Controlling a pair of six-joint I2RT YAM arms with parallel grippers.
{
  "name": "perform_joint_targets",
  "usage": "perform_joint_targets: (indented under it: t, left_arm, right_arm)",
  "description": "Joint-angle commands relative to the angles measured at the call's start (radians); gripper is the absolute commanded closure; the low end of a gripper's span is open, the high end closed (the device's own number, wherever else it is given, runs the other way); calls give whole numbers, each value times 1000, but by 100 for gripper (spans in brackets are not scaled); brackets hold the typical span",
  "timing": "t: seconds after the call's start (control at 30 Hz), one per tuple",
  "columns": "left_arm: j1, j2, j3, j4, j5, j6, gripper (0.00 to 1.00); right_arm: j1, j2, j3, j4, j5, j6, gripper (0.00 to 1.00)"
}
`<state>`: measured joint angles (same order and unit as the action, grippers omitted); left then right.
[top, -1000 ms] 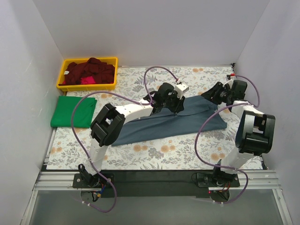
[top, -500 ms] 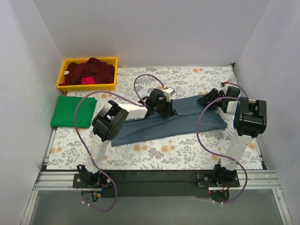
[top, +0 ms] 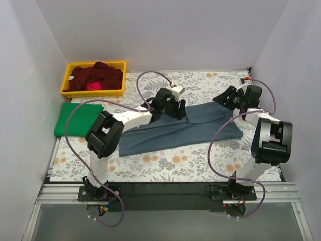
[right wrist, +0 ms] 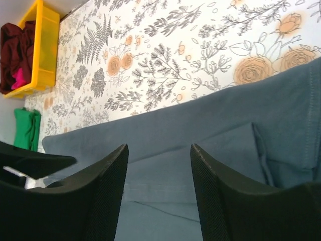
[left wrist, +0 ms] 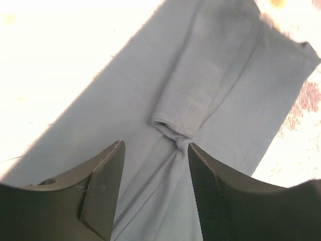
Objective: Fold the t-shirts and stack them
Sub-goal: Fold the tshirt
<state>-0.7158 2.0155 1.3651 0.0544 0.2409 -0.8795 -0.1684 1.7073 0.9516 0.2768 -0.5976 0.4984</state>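
The slate-blue t-shirt (top: pixel 175 131) lies folded into a long strip across the floral cloth. It shows large in the left wrist view (left wrist: pixel 220 90) and the right wrist view (right wrist: pixel 210 145). My left gripper (top: pixel 173 106) hovers open over the strip's far edge near its middle, above a folded sleeve (left wrist: pixel 193 100). My right gripper (top: pixel 224 98) is open and empty above the strip's right end. A folded green t-shirt (top: pixel 77 119) lies at the left. Dark red and pink t-shirts (top: pixel 95 78) sit in the yellow bin (top: pixel 75 92).
The floral table cloth (top: pixel 200 160) covers the table. White walls close in the left, back and right. The yellow bin also shows in the right wrist view (right wrist: pixel 42 45), with the green shirt (right wrist: pixel 26 129) below it. Purple cables loop over both arms.
My left gripper has moved left and back along the shirt's far edge. My right gripper dipped toward the shirt, then rose back over its right end. The shirt's top fold lies flatter.
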Motion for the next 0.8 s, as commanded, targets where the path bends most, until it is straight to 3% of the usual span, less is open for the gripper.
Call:
perform_joint_targets:
  t: [0.0,0.17,0.43,0.67,0.77]
  left_arm:
    - [24,-119,-23,-118,-150,99,48]
    - [73,-144,-84,-250,-333,117,51]
    - [136,-89,-104,-514,-442,-4,58]
    - [142,-84,-211,-648,-349,-190,61]
    - [142,-135,-311,-631,-174,-268,60]
  right_arm:
    - [70,-84,-33,-174,183,-84,41]
    - [216,-146,-86,-344,444,-118,50]
    - [288,-103,-136,-370,525,-126,55]
    - [287,81,-10,-392,518,-205,54]
    - [287,162,91,-404,481,-230,54]
